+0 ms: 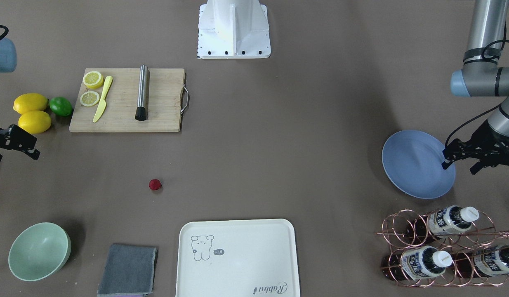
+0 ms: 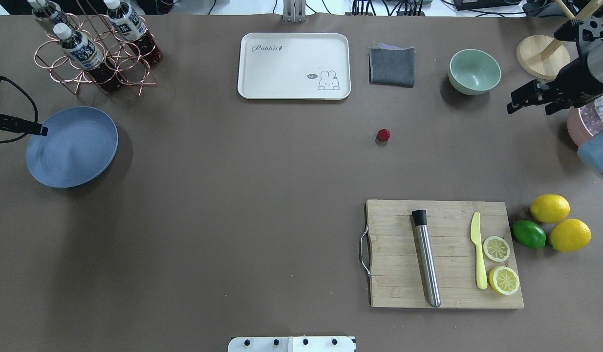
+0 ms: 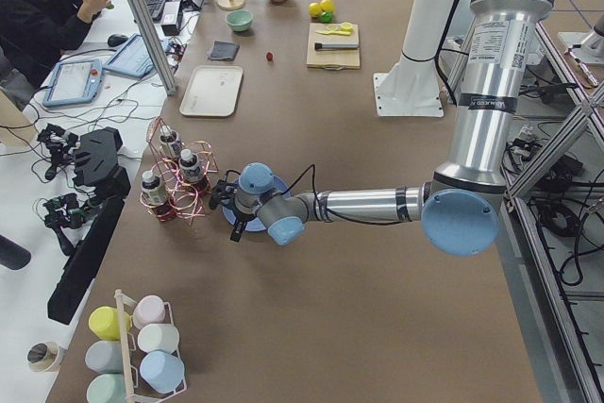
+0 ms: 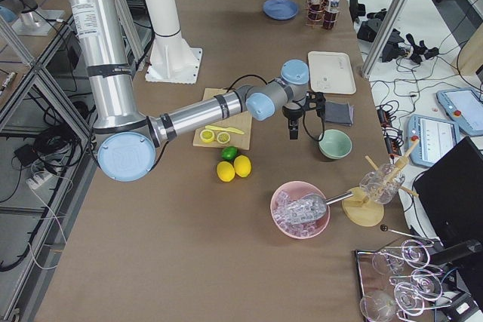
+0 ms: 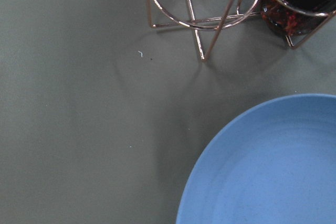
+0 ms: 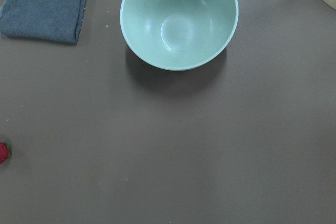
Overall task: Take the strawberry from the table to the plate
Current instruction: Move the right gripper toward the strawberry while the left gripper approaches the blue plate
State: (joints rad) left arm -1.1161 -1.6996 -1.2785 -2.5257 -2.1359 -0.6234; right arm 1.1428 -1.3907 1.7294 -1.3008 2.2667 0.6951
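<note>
Over brown surface (image 1: 279,144), hovering apart and empty: left pincer (image 1: 458,167) at rim of plate (image 1: 415,165), right edge; right pincer (image 1: 16,158), left edge, likely better placed for fetching strawberry (image 1: 155,184), lower left of centre.

**Soft, Even Light From Above; Sharp Fixed Views**

Diffuse light is falling from above onto the matte surface (image 2: 233,195), which is giving off no glare. Soft-edged shadows are lying beside the plate (image 2: 72,146), the bowl (image 2: 475,71) and the strawberry (image 2: 383,135). The white base (image 1: 234,29) is washing out, and the steel cylinder (image 2: 427,264) is catching a thin highlight. The wrist views are looking grainier, the left one tinting the surface greenish.
</note>
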